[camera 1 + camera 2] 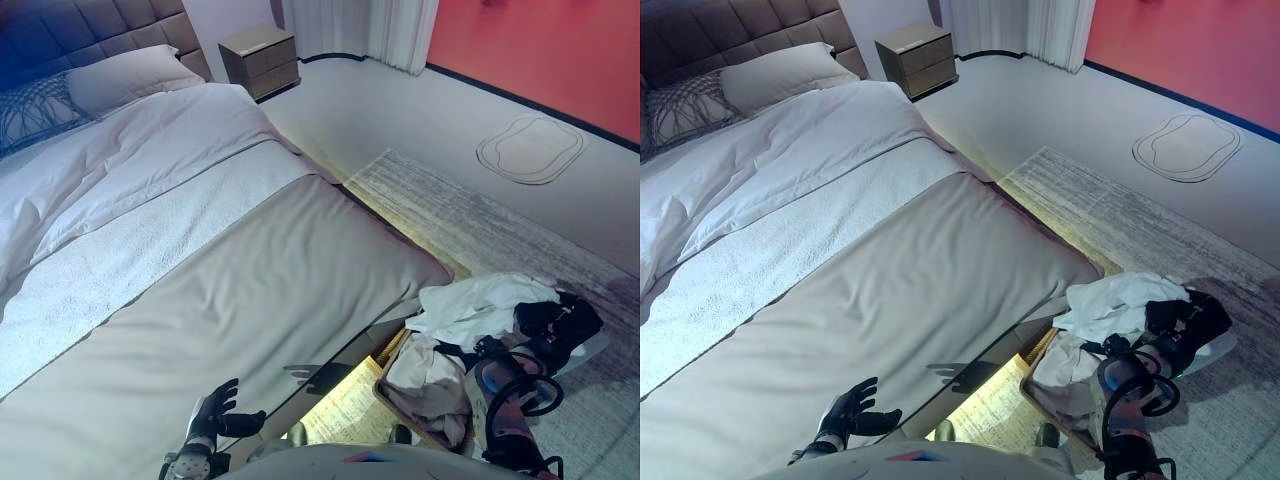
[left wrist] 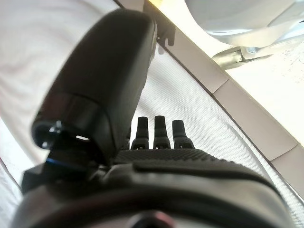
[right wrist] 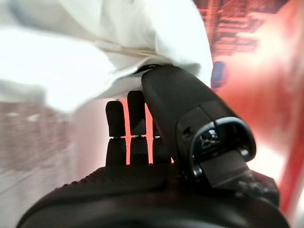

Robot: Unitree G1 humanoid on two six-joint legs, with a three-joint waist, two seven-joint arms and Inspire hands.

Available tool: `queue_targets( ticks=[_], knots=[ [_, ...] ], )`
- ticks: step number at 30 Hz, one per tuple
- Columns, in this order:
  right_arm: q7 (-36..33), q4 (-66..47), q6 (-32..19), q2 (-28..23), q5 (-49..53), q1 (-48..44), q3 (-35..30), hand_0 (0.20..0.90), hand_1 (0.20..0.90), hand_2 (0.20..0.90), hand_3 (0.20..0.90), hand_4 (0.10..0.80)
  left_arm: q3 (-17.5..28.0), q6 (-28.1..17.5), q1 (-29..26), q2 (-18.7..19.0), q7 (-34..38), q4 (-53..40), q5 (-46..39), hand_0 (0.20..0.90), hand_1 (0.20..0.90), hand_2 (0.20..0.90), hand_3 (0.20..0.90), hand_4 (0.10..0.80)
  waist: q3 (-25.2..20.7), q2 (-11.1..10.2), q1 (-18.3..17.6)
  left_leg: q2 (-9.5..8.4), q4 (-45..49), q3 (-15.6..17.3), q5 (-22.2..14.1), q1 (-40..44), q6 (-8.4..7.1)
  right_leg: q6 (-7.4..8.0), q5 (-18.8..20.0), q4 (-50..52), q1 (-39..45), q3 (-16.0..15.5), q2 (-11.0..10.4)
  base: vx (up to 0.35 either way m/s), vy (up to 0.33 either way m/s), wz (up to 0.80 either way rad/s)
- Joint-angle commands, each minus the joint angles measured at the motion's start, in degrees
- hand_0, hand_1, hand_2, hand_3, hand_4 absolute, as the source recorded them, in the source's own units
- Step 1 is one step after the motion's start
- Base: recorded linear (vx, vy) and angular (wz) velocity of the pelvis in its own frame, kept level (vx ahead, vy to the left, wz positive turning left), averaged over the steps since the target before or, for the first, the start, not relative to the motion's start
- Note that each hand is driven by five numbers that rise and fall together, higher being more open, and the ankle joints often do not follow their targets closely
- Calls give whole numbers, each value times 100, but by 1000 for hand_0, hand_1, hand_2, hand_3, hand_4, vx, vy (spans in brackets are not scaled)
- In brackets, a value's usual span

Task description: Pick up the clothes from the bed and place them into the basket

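A white garment hangs over the far side of the basket, which stands on the floor by the bed's foot corner. A pale beige garment lies inside it. My right hand holds the white garment, over the basket's far side. In the right wrist view its fingers are straight and its thumb touches the white cloth from below. My left hand is open and empty over the near edge of the bed. Its fingers are straight over the grey cover.
The bed has a grey cover, a white duvet and pillows at the head. A nightstand stands beyond it. A striped rug lies under the basket, with an oval mat farther off by the red wall.
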Motion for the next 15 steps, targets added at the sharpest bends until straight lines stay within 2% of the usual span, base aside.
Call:
queue_targets(
  ticks=[1, 9, 12, 15],
  knots=[
    [113, -1376, -540, -567, -866, -259, -308, 300, 300, 300, 200, 100, 226, -194, -208, 345, 25, -15, 277, 900, 900, 900, 900, 800, -261, -212, -17, 42, 15, -268, 12, -249, -24, 326, 102, 154, 203, -78, -294, -38, -2, -1],
    [735, -2139, -305, -871, -965, -183, -71, 300, 300, 300, 200, 100, 349, -123, -236, 288, 18, -42, 357, 900, 900, 900, 900, 800, -311, -278, -76, 86, 15, -221, -2, -221, -56, 315, 77, 146, 203, -20, -255, -22, 9, -1],
    [978, -2126, -204, -871, -667, -161, -45, 300, 300, 300, 200, 100, 366, -110, -266, 283, 1, -30, 375, 900, 900, 900, 900, 800, -313, -302, -89, 97, 15, -207, 1, -220, -65, 311, 76, 149, 199, -6, -241, -30, 17, -8],
    [1646, -1688, 249, -731, 313, -129, 64, 300, 300, 300, 200, 100, 341, -51, -301, 301, -18, -62, 373, 900, 900, 900, 900, 800, -304, -352, -92, 103, 15, -208, 9, -214, -75, 297, 79, 154, 202, -6, -234, -30, 14, -7]
  ],
)
